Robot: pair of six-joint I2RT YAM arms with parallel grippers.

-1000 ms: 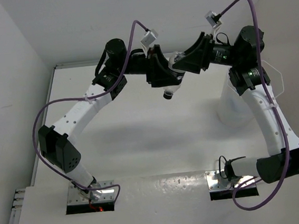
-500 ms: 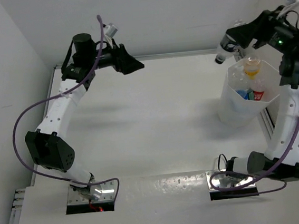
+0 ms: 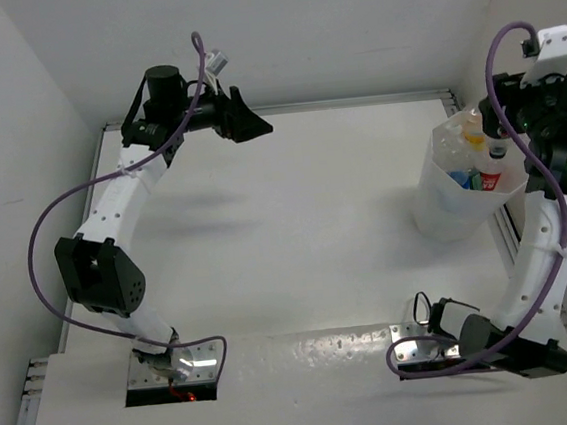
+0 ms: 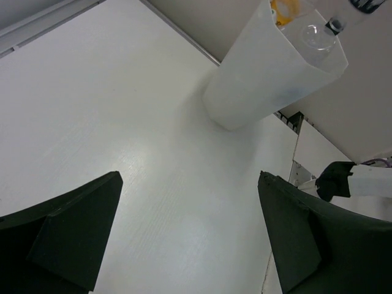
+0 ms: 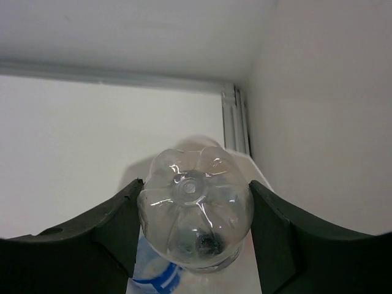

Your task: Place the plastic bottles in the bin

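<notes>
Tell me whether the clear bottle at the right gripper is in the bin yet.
Not yet: the clear bottle is clamped in the right gripper, base toward the wrist camera, above the bin, which holds other bottles.

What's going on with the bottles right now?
The right gripper holds a clear bottle between its fingers, cap down, above the open bin at the far right of the table. Several other bottles already lie inside the bin. The left gripper is open and empty, over the table, just left of the middle.
</notes>
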